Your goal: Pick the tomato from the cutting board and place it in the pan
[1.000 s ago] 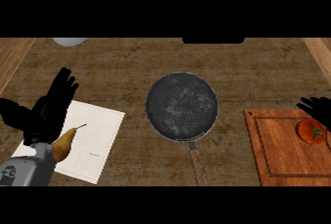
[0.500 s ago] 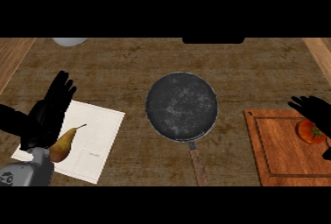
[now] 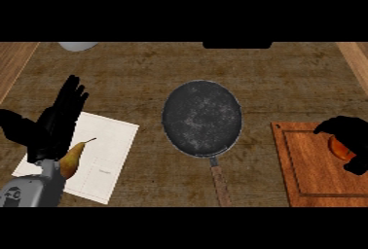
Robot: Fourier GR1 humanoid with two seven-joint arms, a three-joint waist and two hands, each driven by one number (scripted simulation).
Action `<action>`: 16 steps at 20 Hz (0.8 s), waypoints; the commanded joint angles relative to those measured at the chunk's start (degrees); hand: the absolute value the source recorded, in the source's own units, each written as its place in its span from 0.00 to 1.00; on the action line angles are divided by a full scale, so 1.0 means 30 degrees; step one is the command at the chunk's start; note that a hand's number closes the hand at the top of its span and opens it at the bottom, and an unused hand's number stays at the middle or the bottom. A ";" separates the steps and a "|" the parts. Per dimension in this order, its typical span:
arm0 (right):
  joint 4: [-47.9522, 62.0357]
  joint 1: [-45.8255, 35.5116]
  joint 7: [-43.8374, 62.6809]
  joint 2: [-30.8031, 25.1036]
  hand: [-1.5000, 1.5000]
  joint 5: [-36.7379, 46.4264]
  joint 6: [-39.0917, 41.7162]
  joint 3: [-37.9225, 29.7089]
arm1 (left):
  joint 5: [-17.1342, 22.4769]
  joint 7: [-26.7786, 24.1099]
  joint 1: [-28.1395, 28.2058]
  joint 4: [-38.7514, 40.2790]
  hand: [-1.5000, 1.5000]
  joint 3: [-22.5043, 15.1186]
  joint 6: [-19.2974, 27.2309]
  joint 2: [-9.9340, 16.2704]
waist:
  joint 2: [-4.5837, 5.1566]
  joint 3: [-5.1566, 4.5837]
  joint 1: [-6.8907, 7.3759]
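Right hand (image 3: 351,141) curled over tomato (image 3: 339,148) at cutting board (image 3: 309,170) right edge. Pan (image 3: 201,118) at counter centre. Left hand (image 3: 54,121) spread, resting at your left edge.

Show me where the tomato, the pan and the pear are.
tomato (image 3: 339,148), head view, visible left edge beside the right robot hand (image 3: 351,137)
pan (image 3: 201,118), head view, middle of its dark base
pear (image 3: 72,160), head view, its body

pan (image 3: 201,119) left of cutting board (image 3: 313,170)
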 commanded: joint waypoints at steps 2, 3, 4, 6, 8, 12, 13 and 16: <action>0.1953 -0.0767 -0.1615 0.0415 1.00 0.0344 -0.1870 -0.0233 | 0.0043 -0.0676 0.0204 0.0599 0.50 0.0585 -0.0767 -0.0001 | 0.0027 0.0058 0.0015; 0.2214 -0.1132 -0.2079 0.0174 1.00 0.0089 -0.1797 -0.0504 | -0.0242 -0.0827 0.0969 0.0052 0.50 0.0374 -0.0946 0.0143 | 0.0023 0.0059 0.0051; 0.1212 -0.0347 -0.1728 0.0517 1.00 -0.0085 -0.1694 -0.0590 | -0.0070 -0.0711 0.0664 0.0109 0.50 0.0271 -0.0799 -0.0439 | 0.0006 0.0055 -0.0035; 0.2753 -0.1608 -0.2293 0.0729 1.00 -0.0016 -0.1994 -0.0667 | 0.0160 -0.0900 -0.0005 0.1093 0.50 0.1060 -0.1194 0.0092 | 0.0034 0.0057 0.0007; 0.4079 -0.1751 -0.3483 -0.0040 1.00 -0.0390 -0.2298 -0.1381 | -0.0529 -0.0220 0.1024 -0.0697 0.50 0.0248 -0.0798 -0.0211 | 0.0025 0.0065 0.0080; 0.1842 -0.1043 -0.3051 0.0530 1.00 -0.1086 -0.1499 -0.1570 | -0.0042 0.0980 0.0375 -0.1036 0.50 0.0894 -0.1059 0.0229 | -0.0023 0.0055 -0.0036; 0.1257 -0.0631 -0.2647 0.0928 1.00 -0.1293 -0.2687 -0.1908 | -0.0331 0.0203 0.0816 -0.0859 0.50 0.0596 -0.0709 -0.0328 | -0.0036 0.0054 -0.0080; -0.1073 -0.0925 0.3255 0.6947 1.00 0.0515 0.0433 0.1420 | -0.0158 -0.0197 0.0205 0.0440 0.50 0.0994 -0.1050 0.0116 | -0.0218 -0.0102 -0.0087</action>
